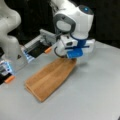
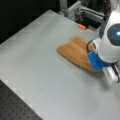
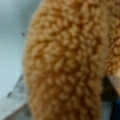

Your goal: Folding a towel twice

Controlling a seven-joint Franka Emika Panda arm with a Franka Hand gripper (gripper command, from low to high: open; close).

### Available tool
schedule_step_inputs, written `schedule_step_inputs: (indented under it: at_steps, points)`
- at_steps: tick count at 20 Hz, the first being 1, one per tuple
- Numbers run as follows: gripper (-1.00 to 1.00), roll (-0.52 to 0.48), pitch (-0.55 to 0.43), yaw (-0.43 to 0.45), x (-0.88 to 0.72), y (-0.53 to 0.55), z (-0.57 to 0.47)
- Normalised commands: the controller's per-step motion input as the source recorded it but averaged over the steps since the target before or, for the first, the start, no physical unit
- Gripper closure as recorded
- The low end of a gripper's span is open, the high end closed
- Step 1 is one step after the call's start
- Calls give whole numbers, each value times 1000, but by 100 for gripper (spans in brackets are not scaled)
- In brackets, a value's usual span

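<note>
The towel (image 1: 50, 78) is lying on the grey counter (image 1: 95, 95), already looking folded at least once: in a front view it is showing as a long narrow strip with a doubled, layered edge at its near end, toward that view's bottom left, and a seam line running lengthwise. In a front view the towel (image 2: 75, 51) is sitting near the counter's (image 2: 37, 62) far side, with what looks like two lobes or layers at its far end. The end effector (image 1: 72, 53) is sitting at the towel's far end, low and touching or just above the cloth; in a front view the end effector (image 2: 96, 62) is covering the towel's end toward that view's right. The wrist view is filling up with terry pile (image 3: 67, 60) right against the camera, so cloth is probably between or right under the fingers, but I cannot tell how far apart they are or whether they are actually gripping. Judging progress: first fold is probably done; whether the second fold is underway or finished is not clear. An orange marker (image 1: 48, 50) is lying by the metal frame (image 1: 37, 43) behind. No readable writing, brands or labels anywhere.
</note>
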Motion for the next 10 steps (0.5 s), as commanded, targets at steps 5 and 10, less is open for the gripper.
schedule_step_inputs:
  at_steps: [5, 10]
  points:
    - [100, 130, 109, 229, -168, -599, 182]
    - [100, 130, 46, 217, -181, -555, 118]
